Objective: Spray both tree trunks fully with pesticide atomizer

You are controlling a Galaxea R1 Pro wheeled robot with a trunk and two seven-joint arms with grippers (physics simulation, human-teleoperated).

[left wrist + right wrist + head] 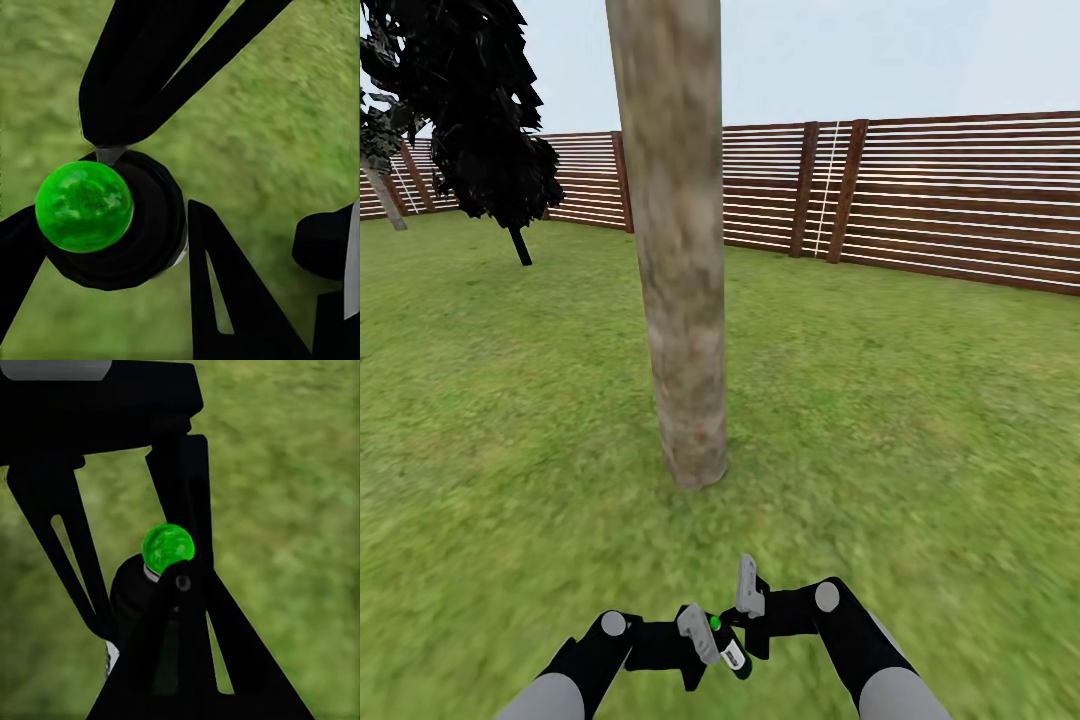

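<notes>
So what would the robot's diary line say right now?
place: garden lawn | ahead: tree trunk, no white specks visible | left hand: holding atomizer, green cap | right hand: beside it, grip unclear

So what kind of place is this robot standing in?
It looks like a fenced garden or backyard. A green lawn runs out to a brown slatted wooden fence, a thick pale tree trunk rises just ahead, and a dark cone-shaped tree stands further back under open sky.
</notes>
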